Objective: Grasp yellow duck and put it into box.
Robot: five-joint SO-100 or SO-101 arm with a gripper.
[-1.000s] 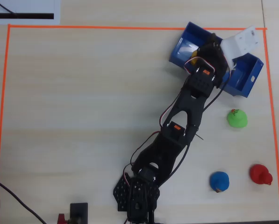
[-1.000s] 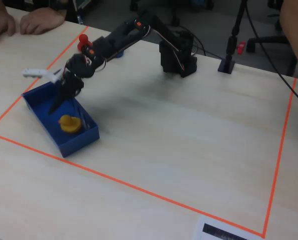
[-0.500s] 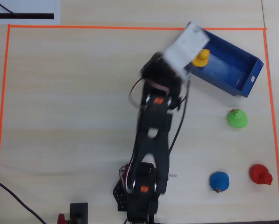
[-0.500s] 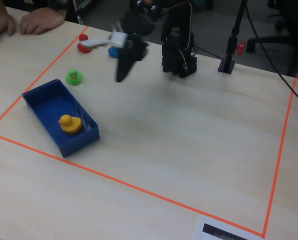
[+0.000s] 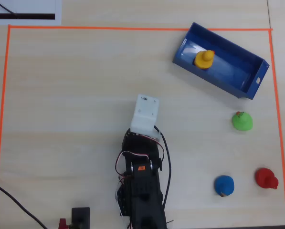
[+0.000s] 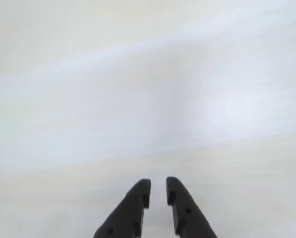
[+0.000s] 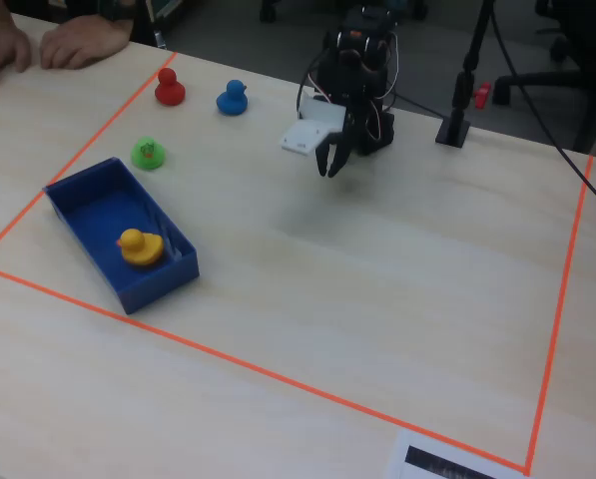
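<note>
The yellow duck sits upright inside the blue box, near one short end. My gripper hangs pulled back close to the arm's base, far from the box, with its fingers pointing down at bare table. In the wrist view the gripper shows two black fingertips a narrow gap apart with nothing between them; only blurred pale tabletop lies beyond. In the overhead view the white wrist mount hides the fingers.
Green, blue and red toys stand beside the box. Orange tape frames the work area. A person's hands rest at the table's far corner. A black stand is by the arm's base.
The arm has swung away from the box and folded back to its base. The duck stays in the box where it was let go.
</note>
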